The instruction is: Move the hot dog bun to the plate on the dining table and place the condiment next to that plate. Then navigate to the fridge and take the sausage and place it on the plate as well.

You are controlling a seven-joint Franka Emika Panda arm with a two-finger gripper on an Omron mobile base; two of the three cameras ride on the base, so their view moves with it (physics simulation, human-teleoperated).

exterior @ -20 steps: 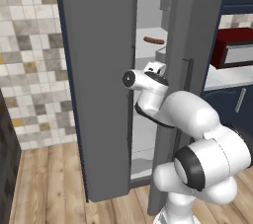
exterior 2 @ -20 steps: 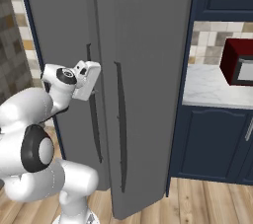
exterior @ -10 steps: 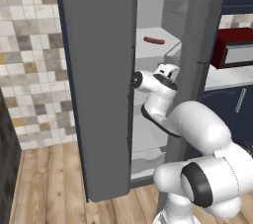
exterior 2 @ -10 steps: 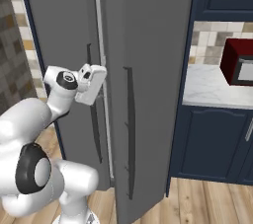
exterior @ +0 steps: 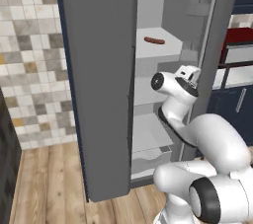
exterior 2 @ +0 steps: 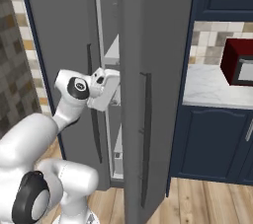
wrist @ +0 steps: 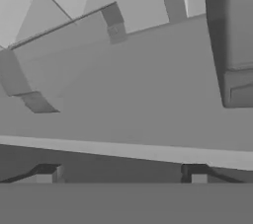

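A sausage (exterior: pixel 154 40) lies on an upper shelf (exterior: pixel 157 50) inside the fridge (exterior: pixel 99 70), in full view past its half-open right door, while the robot's gripper (wrist: pixel 121 174), fingers spread wide and holding nothing, reaches into the gap below, only its tips visible.
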